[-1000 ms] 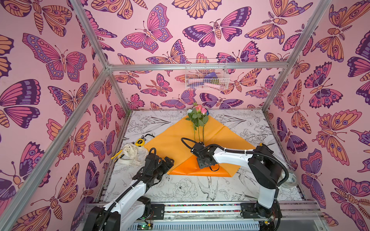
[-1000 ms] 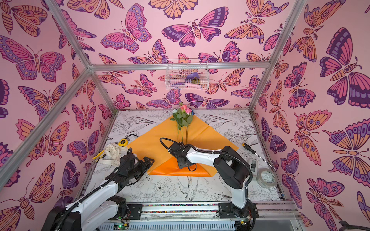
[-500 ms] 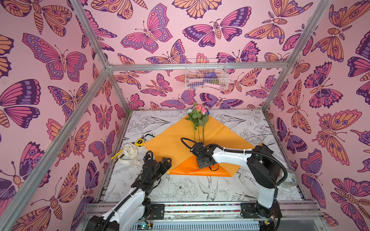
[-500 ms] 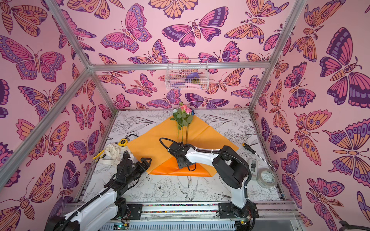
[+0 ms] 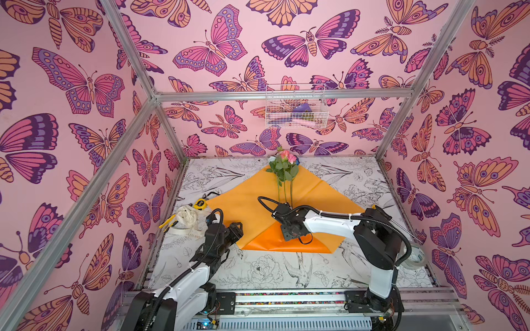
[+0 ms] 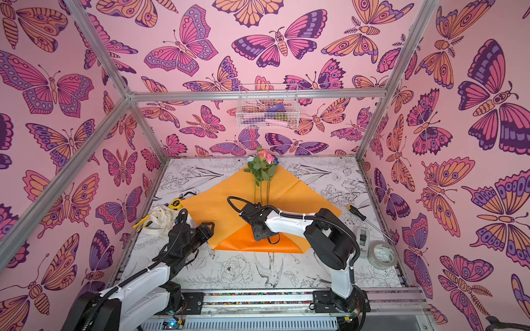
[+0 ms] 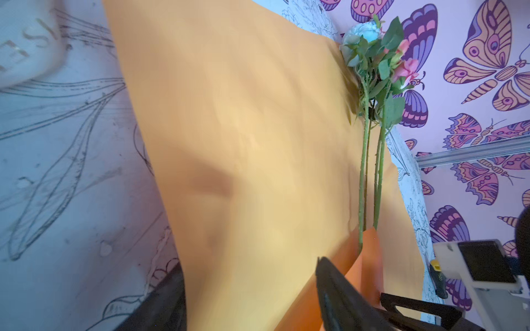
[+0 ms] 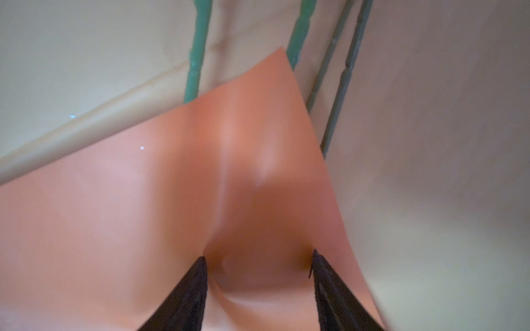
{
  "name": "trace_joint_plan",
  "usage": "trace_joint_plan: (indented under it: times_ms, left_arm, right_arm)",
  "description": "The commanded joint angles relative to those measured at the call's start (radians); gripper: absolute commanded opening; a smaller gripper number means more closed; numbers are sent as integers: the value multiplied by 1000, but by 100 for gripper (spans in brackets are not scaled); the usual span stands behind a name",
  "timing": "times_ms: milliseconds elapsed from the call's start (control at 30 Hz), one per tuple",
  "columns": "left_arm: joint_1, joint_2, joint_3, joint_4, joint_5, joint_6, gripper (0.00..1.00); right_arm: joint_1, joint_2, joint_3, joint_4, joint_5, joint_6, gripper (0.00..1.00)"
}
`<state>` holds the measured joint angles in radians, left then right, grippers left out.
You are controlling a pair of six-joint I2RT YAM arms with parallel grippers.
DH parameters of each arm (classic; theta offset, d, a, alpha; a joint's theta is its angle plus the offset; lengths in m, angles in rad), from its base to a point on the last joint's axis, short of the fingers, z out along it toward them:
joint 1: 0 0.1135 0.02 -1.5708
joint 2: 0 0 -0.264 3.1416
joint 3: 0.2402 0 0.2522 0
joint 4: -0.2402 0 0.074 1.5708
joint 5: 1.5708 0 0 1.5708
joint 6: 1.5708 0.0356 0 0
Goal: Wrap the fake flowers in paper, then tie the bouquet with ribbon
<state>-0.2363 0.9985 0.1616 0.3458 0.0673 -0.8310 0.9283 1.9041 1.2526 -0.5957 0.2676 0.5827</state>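
The bouquet of fake flowers (image 5: 284,164) (image 6: 262,164) lies on a sheet of orange wrapping paper (image 5: 246,200) (image 7: 258,129), its blooms toward the back wall. Its green stems (image 8: 196,57) run toward me. The paper's near corner is folded up over the stem ends as a flap (image 8: 143,200) (image 5: 263,240). My right gripper (image 8: 258,255) (image 5: 292,232) stands open, both tips pressing down into this flap, which dimples between them. My left gripper (image 7: 249,282) (image 5: 236,229) is open at the sheet's left edge, one finger beside the paper and the other over it. The left wrist view is blurred.
A cream ribbon (image 5: 187,217), a yellow tape measure (image 5: 198,204) and a yellow-handled tool (image 5: 166,222) lie left of the paper. At the right are a screwdriver (image 6: 355,213), a tape dispenser (image 6: 362,238) and a clear tape roll (image 6: 383,253). A wire basket (image 5: 295,110) hangs on the back wall.
The left arm dipped back, then came forward again to the paper's left edge, and its jaws have narrowed. The right gripper stays pressed on the flap.
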Motion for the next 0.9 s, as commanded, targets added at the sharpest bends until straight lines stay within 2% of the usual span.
trace_joint_plan:
  times_ms: [0,100,300,533,867]
  left_arm:
    - [5,12,25,51,17,47,52]
    - [5,6,30,51,33,61,37]
    - [5,-2,28,51,46,59,18]
    - [6,-2,27,51,48,50,11]
    - [6,2,23,50,42,30,10]
  right_arm:
    - [4,-15,33,-33,-16,-14,59]
    - [4,-29,34,-47,-24,-16,58]
    - [14,-53,36,-60,-57,-16,55]
    - [52,-81,45,-51,-111,-44,50]
    - [112,-51,31,54,-291,-99,42]
